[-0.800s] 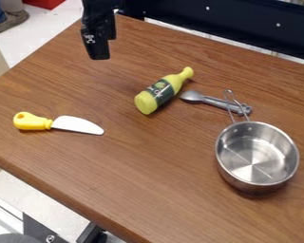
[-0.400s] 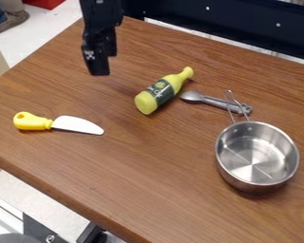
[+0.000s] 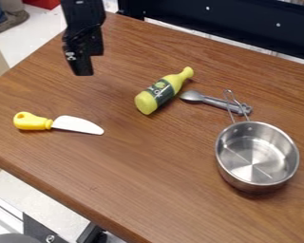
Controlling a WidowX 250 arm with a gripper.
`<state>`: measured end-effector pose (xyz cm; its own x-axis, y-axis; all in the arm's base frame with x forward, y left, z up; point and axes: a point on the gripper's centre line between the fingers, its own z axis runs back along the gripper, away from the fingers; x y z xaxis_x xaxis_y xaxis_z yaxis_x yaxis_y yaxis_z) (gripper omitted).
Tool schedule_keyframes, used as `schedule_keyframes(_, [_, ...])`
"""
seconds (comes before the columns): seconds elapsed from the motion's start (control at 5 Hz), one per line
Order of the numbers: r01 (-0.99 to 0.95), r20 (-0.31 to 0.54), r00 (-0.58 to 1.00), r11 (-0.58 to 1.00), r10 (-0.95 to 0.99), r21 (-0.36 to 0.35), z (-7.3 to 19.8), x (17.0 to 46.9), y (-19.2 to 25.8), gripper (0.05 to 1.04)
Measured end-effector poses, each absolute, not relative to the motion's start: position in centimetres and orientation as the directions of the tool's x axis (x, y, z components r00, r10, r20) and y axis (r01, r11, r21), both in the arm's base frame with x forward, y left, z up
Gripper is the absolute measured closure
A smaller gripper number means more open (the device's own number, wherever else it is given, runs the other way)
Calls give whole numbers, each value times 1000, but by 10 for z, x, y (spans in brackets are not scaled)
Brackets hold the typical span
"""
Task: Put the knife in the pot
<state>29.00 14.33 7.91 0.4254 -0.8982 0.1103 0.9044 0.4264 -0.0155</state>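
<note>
Camera view: the knife (image 3: 65, 124) lies below the pincer (image 3: 85, 67), well apart.

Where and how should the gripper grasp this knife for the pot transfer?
Probably the yellow handle of the knife, from above, fingers across its width: it is chunky and lies lengthwise in line with the flat white blade, which looks thin and harder to pinch.

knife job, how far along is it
Nothing looks done yet: the knife lies on the table, well apart from the pot. The gripper hangs above the table with nothing visible in its hold. Left to do: pick up the knife, carry it over and put it in the pot.
</note>
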Motion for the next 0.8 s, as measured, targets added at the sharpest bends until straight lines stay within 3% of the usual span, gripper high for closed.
schedule_keyframes(0.4, [946, 32, 324, 323, -946, -39, 68, 262, 169, 85])
schedule_keyframes(0.8, [978, 9, 207, 207, -978, -2, 58, 232, 191, 85])
